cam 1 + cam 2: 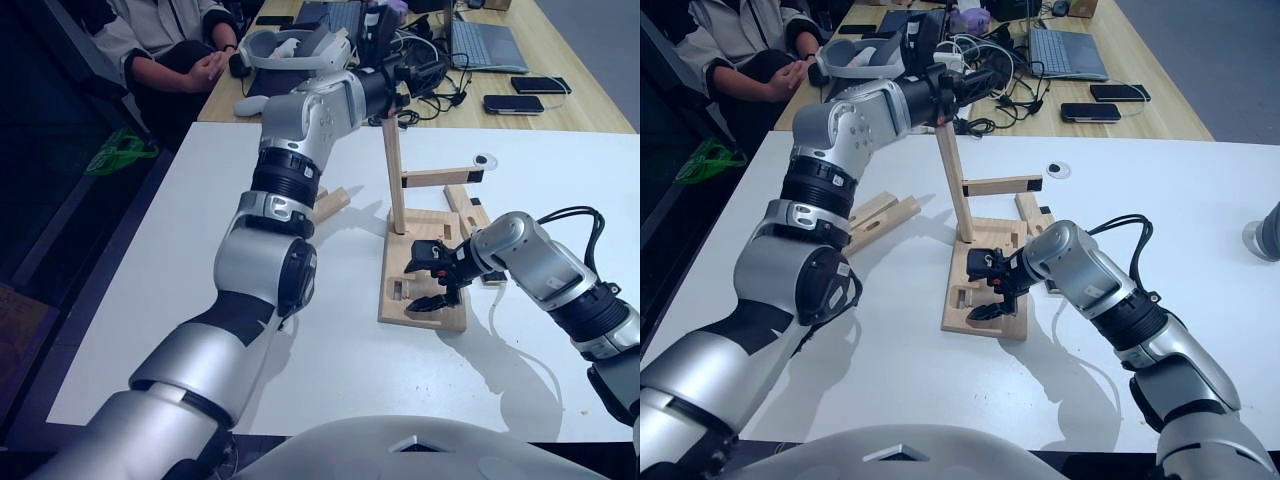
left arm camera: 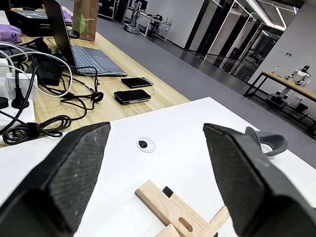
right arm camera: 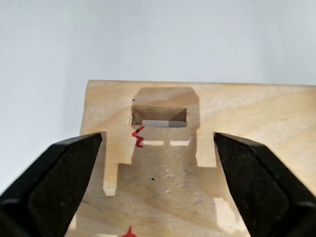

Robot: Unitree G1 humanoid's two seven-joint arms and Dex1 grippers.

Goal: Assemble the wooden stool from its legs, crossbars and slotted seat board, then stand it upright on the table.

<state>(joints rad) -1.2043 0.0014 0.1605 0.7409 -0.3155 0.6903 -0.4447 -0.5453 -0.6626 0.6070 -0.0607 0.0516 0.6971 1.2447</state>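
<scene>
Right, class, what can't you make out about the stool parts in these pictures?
Left eye view: whether the left gripper touches the upright leg; dark clutter behind.
Both eye views: seat board slots under the right gripper.
Loose wooden pieces, partly hidden by the left arm.

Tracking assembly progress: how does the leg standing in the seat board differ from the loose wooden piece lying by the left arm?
The standing leg is upright; the loose piece lies flat on the table. The standing leg's foot sits in the seat board; the loose piece lies apart from the board. The left tool is close to the standing leg's top; no tool is near the loose piece. Both are pale wood.
</scene>
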